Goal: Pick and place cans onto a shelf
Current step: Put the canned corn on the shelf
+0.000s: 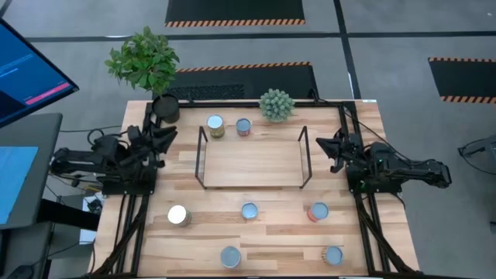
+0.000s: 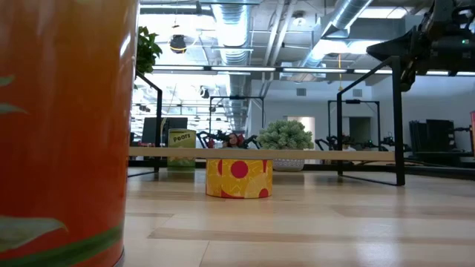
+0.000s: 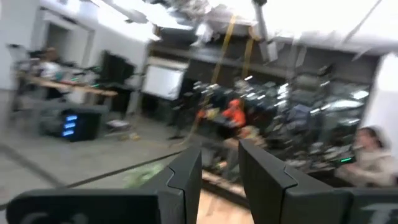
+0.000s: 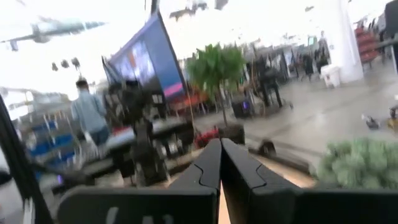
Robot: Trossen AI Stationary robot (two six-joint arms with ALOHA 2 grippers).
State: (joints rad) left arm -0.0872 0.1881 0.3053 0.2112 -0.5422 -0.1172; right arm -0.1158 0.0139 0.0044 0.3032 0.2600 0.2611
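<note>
The shelf, a light-wood board with black wire frames at its short ends, stands mid-table and bears nothing. Two cans stand on the table behind it. Several cans stand in front: a white-topped one, a blue-topped one, a red one, and two near the front edge. My left gripper hovers left of the shelf, slightly open and empty. My right gripper hovers right of the shelf, shut and empty.
A black plant pot with a leafy plant stands at the table's far left corner. A small green succulent stands behind the shelf. In the low view an orange can fills the left side, and a yellow-red can stands before the shelf board.
</note>
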